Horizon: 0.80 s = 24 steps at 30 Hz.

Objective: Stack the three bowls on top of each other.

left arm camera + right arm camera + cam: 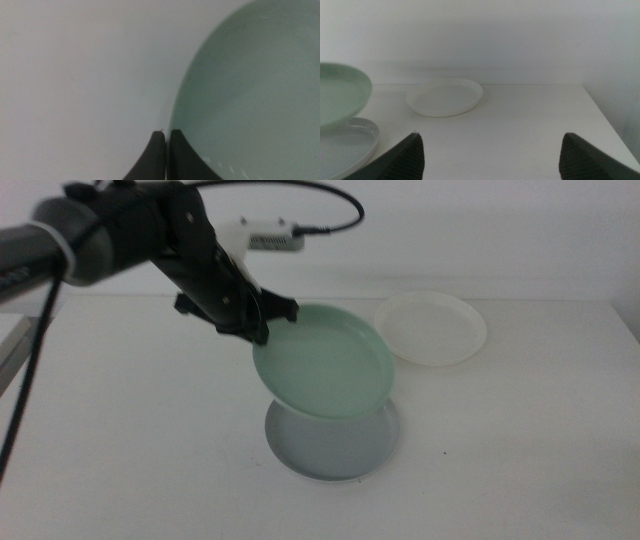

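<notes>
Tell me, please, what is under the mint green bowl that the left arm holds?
The grey bowl lies on the table under the mint green bowl, held tilted by the left gripper. Its far part is covered.

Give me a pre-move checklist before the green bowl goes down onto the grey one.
1. Grip: the left gripper is shut on the green bowl's rim. Ok.
2. Alignment: the green bowl hangs tilted over the grey bowl, which shows past its near edge. Whether the two are centred: cannot tell.
3. Level: the green bowl is tilted, not flat. Not ok for release yet.
4. Target: what shows of the grey bowl is bare. Ok.
5. White bowl: on the table, apart from the other two, clear of the path. Ok.
6. Right gripper: open, raised over the table, away from the stack. Ok.
</notes>
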Available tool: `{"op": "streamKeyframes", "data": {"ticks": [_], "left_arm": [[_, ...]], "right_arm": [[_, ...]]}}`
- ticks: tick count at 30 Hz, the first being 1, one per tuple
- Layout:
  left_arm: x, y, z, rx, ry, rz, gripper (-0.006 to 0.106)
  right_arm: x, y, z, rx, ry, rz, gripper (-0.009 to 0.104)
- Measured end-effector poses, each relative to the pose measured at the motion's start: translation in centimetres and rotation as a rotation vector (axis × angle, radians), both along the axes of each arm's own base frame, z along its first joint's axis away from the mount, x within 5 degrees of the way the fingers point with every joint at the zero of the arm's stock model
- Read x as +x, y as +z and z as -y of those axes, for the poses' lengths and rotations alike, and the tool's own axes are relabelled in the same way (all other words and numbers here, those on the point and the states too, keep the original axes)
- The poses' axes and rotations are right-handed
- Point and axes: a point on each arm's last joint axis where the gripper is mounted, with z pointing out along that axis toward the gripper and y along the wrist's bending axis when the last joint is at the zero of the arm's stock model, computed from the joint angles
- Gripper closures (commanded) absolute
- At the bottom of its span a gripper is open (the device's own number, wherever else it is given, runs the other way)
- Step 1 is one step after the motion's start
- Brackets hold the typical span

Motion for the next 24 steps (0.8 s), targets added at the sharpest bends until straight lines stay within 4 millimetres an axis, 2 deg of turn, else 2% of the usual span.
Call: {"op": "streamKeyframes", "data": {"ticks": [9,24], "left_arm": [[-1.1,-4.1,0.4,-0.040,0.032,-0.082,0.102],[-1.7,-6.6,0.8,-0.065,0.022,-0.131,0.102]], "right_arm": [[0.0,0.0,0.0,0.000,0.000,0.000,0.003],[0.0,0.0,0.0,0.000,0.000,0.000,0.003]]}}
